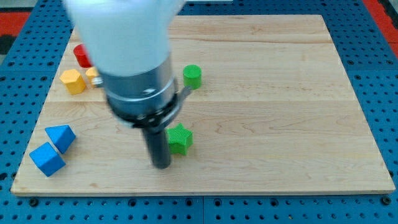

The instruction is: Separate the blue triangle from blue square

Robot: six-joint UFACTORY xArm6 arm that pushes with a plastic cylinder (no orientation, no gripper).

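The blue triangle (61,136) lies near the view's bottom left of the wooden board (280,93). The blue square (46,158) sits just below and left of it, touching it. My tip (161,164) is at the end of the dark rod, well to the right of both blue blocks, close to the left side of a green star-shaped block (180,139).
A green cylinder (192,76) stands near the board's middle top. A yellow hexagon block (73,81), a second yellow block (93,76) and a red block (81,55) sit at the upper left, partly hidden by the arm's body (124,50).
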